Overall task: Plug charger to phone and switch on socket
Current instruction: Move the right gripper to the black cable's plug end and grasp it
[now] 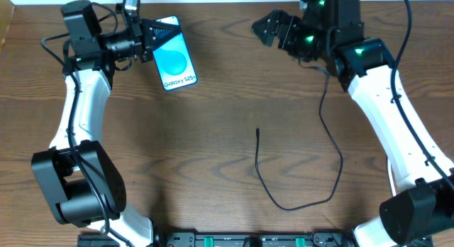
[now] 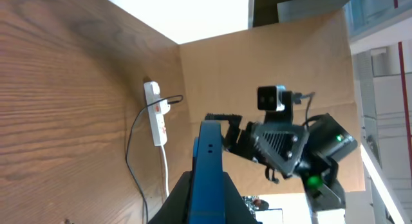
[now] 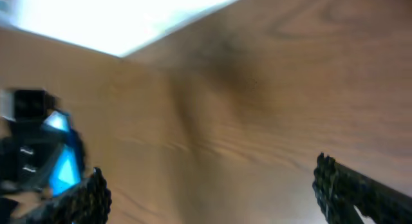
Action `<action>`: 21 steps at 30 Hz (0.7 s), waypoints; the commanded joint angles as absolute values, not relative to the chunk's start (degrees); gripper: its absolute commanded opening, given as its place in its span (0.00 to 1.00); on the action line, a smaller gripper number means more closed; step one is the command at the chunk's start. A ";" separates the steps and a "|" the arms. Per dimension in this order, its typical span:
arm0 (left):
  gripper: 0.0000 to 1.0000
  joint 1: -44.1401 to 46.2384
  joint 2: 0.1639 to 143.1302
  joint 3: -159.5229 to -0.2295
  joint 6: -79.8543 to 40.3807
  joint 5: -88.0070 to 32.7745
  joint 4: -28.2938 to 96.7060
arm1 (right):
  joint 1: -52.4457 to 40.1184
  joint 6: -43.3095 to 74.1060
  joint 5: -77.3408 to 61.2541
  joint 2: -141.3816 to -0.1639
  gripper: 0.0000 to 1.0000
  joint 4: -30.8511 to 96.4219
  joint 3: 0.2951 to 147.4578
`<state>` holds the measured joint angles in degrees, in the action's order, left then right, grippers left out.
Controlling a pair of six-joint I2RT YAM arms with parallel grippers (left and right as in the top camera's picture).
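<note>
My left gripper (image 1: 150, 40) is shut on the top edge of the phone (image 1: 174, 59), which shows a light blue screen with a circle, and holds it at the back left. In the left wrist view the phone (image 2: 209, 161) stands edge-on between the jaws (image 2: 209, 208). The charger cable (image 1: 339, 158) runs from under my right arm, loops forward and ends in the plug tip (image 1: 257, 131) lying mid-table. The white socket (image 2: 156, 114) lies far off by the cardboard wall, hidden in the overhead view. My right gripper (image 1: 266, 27) is open and empty at the back (image 3: 212, 198).
A brown cardboard wall (image 2: 270, 63) stands behind the socket. The socket's white cord (image 2: 165, 176) and the black cable (image 2: 131, 153) run along the table beside it. The phone (image 3: 61, 163) shows blurred at the left of the right wrist view.
</note>
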<state>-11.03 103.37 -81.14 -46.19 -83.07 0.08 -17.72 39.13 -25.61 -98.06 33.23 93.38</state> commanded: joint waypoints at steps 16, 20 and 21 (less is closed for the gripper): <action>0.08 -11.25 101.80 -80.79 -41.58 -84.47 -0.05 | -30.70 34.61 -9.52 -114.34 0.99 57.52 94.06; 0.07 -11.25 101.80 -80.79 -41.58 -84.44 -0.05 | -32.38 34.63 -9.04 -118.69 0.99 60.80 94.06; 0.07 -11.25 101.80 -80.79 -41.58 -84.44 -0.08 | -32.64 34.65 -8.56 -119.33 0.99 61.49 94.06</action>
